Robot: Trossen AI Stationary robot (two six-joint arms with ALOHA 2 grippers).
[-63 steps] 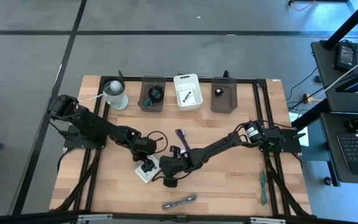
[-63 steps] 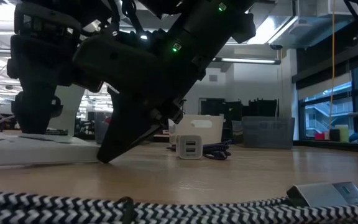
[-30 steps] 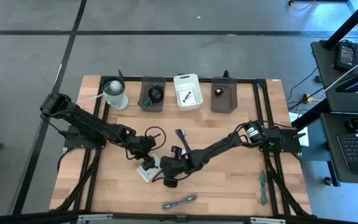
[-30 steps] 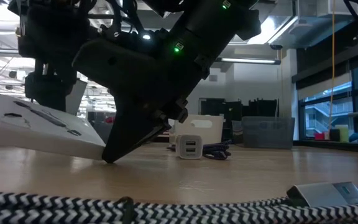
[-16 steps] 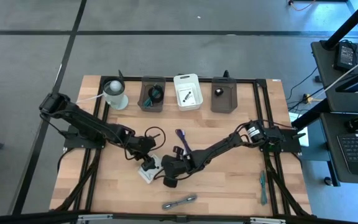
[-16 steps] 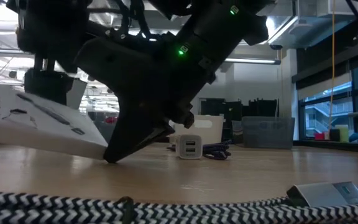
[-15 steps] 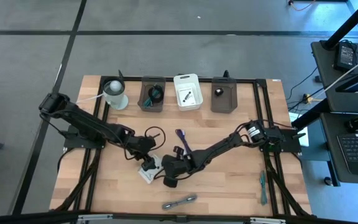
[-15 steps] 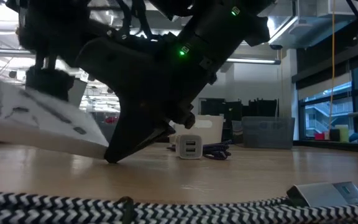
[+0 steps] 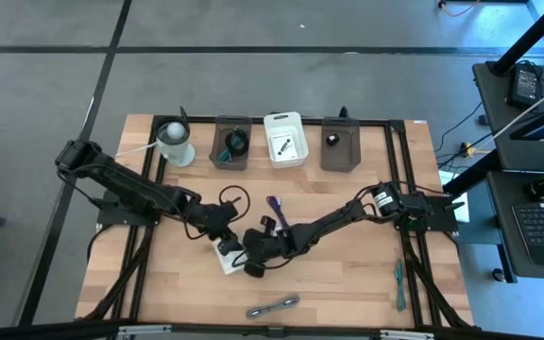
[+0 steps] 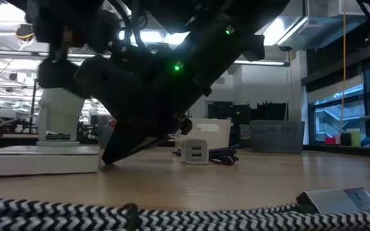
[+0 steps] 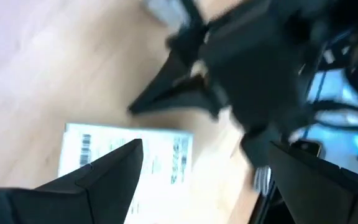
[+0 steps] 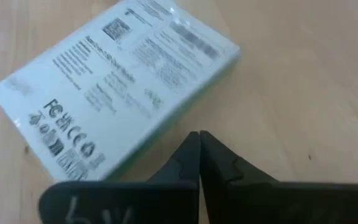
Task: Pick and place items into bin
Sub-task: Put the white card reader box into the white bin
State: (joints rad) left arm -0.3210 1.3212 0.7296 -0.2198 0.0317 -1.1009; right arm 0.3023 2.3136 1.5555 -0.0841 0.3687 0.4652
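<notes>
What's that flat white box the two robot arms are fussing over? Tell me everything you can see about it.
The white box is a thin, flat rectangular package, seemingly cardboard, printed with small text, barcodes and certification marks. It lies flat on the wooden table, near the middle. The right gripper has its fingers shut, their tips just beside one long edge. The left gripper hangs open above it, one finger over the box. Whether either gripper touches it is unclear.

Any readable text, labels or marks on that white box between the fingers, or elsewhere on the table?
"FC": regulatory mark on the white box, beside a row of small round compliance symbols.
Barcode and QR-style code: on the same box, not decodable.
Paragraphs of small print on the box: too blurred to read.
Card in the white bin: print too small to read.
</notes>
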